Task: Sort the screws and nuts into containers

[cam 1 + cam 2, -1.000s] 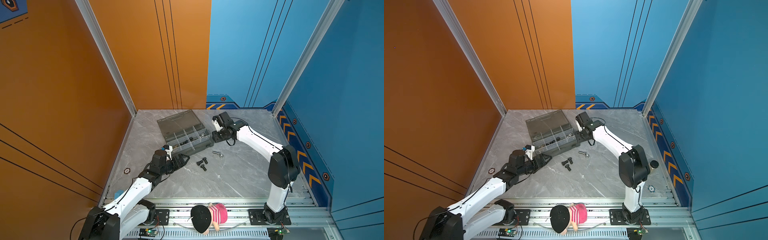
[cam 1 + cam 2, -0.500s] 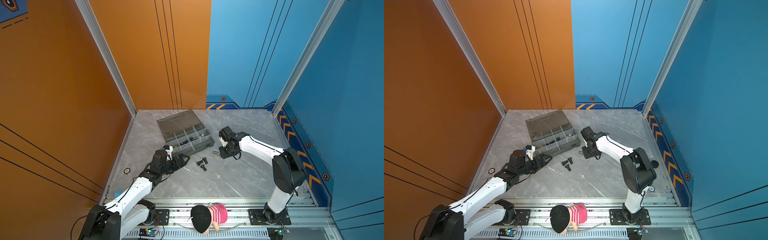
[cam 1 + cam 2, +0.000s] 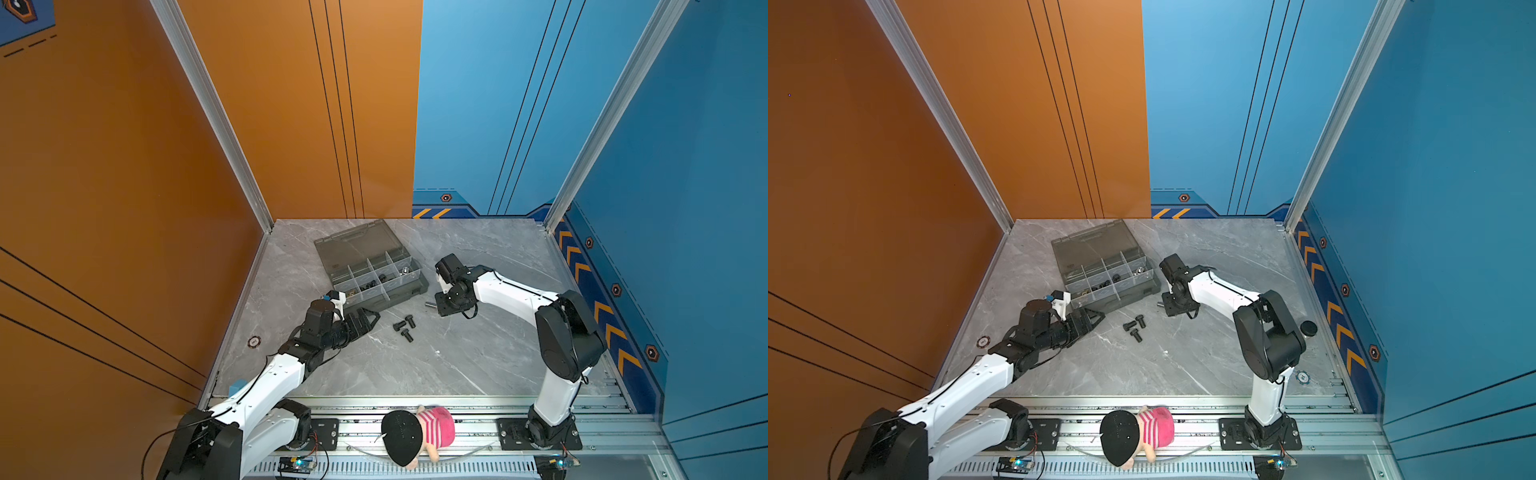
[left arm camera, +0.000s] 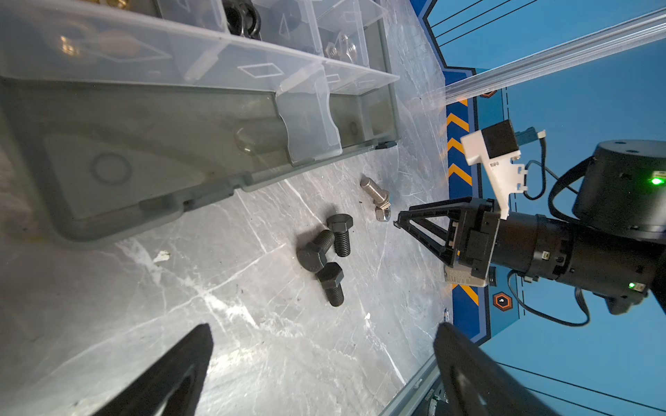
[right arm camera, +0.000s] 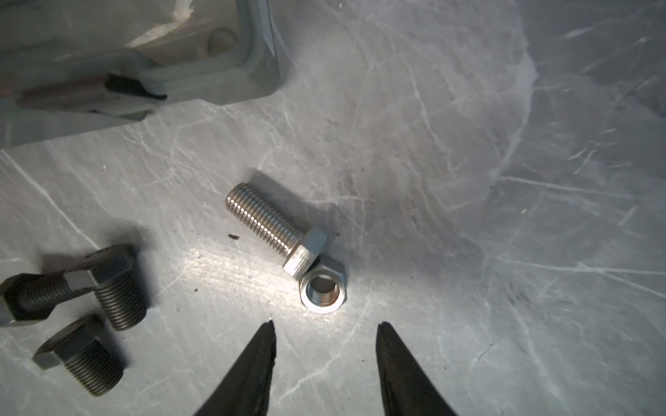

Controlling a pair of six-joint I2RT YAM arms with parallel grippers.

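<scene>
The grey organiser case lies open, and its containers hold brass, black and silver nuts. Three black screws lie in a cluster on the table in front of it. A silver screw lies beside them with a silver nut touching its head. My right gripper hovers low over that nut, open and empty, its tips just short of it. My left gripper is wide open and empty near the case's front left corner, pointing toward the black screws.
The case's lid lies flat behind the cells. A plush doll with a black cap lies on the front rail. A small black-topped object stands behind the right arm, by the right wall. A round marker sits near the left wall.
My right gripper has swung from the case's right end down and forward to the table by the silver screw and nut. The left arm has stayed still.
</scene>
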